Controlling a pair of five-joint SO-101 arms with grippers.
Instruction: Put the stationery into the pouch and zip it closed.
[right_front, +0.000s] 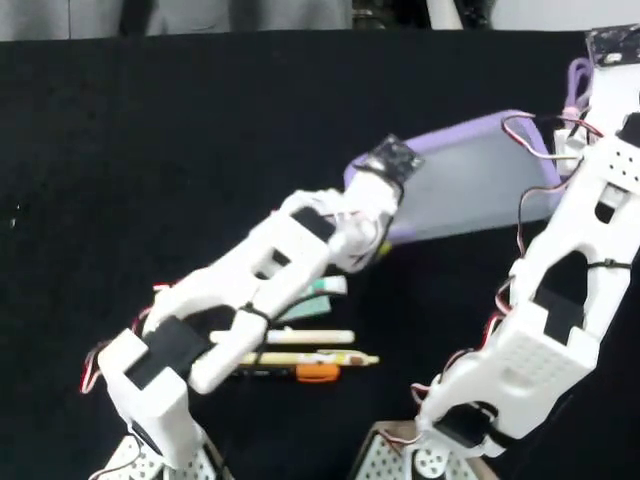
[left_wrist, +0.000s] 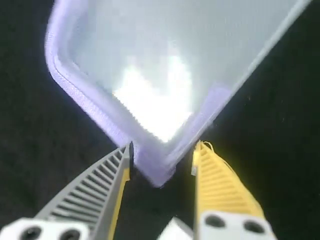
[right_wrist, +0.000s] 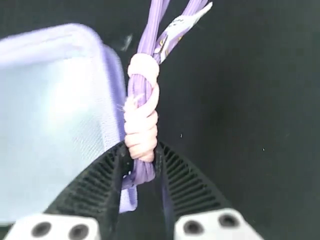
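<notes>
Nearest the lens, my left hand (left_wrist: 162, 150) is sitting wide, with a corner of the pouch (left_wrist: 165, 60) lying between its fingers, not clamped. At the pouch's far end my right hand (right_wrist: 141, 150) is gripping narrow on the pouch's strap (right_wrist: 142, 115). The stationery (right_front: 310, 350) is lying on the bench (right_front: 120, 150), apart from the pouch on its arm-base side, with long axes running roughly along the pouch's long edge. I am judging the left arm nearer to it, and loading is not yet begun.
</notes>
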